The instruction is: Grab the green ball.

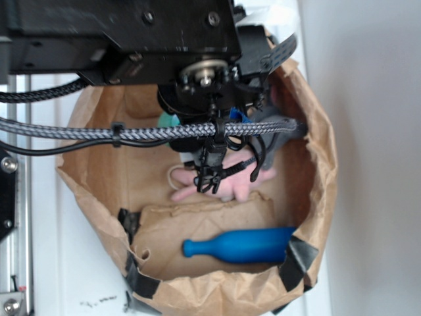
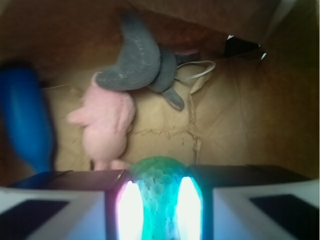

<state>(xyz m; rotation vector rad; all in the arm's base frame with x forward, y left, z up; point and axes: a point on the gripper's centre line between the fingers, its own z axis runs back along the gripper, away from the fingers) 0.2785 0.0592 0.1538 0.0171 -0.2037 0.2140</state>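
The green ball [image 2: 159,187], mint-green and dimpled, sits squeezed between my gripper's [image 2: 159,200] two fingers at the bottom of the wrist view. The gripper is shut on it. In the exterior view the arm covers most of the ball; only a teal sliver [image 1: 168,121] shows beside the gripper body [image 1: 207,99], which hangs inside the paper bag [image 1: 316,197]. The pink plush bunny [image 2: 107,122] lies on the bag floor beyond the ball, and it also shows in the exterior view [image 1: 230,181].
A grey plush toy [image 2: 137,62] lies past the bunny. A blue bowling-pin toy [image 1: 243,245] lies along the bag's near wall and shows at the left of the wrist view [image 2: 25,115]. The bag's crumpled brown walls ring everything.
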